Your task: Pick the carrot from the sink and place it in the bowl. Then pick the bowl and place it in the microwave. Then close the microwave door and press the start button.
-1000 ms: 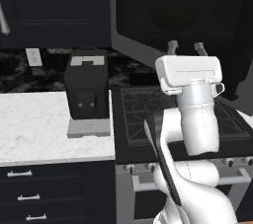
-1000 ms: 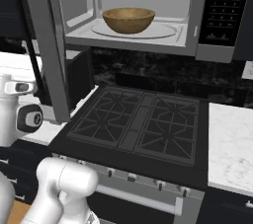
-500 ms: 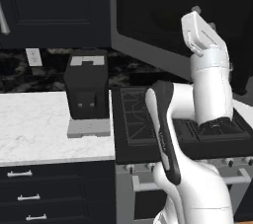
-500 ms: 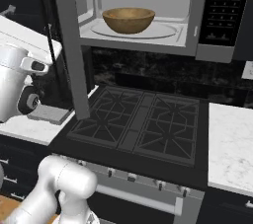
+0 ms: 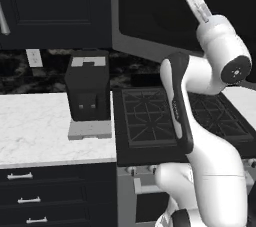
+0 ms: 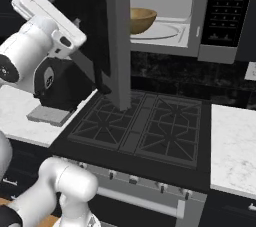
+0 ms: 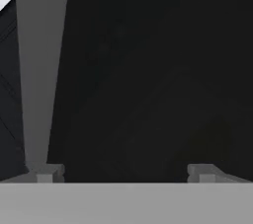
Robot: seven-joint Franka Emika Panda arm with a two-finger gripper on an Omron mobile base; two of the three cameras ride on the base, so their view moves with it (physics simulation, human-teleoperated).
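Right base view puts the bowl (image 6: 141,19) already on the white turntable inside the microwave (image 6: 200,16), upper middle of the frame, with the microwave door (image 6: 119,36) partly swung and seen nearly edge-on as a grey upright running down the centre. You cannot make out the carrot from here; the bowl's rim hides whatever lies inside. Your gripper (image 7: 126,173) is spread wide and holds nothing, its two tips low in the hand view against the door's dark glass, with the grey frame edge standing at the left of that picture. So the step in hand looks like the door push. Watch for a tip slipping off that frame edge into the gap beside it, which would leave the door ajar or snag the hand behind it. Push too high or glancingly and the panel may stop short of latching, so the start button on the dark control strip (image 6: 226,1) at upper right would likely do nothing.
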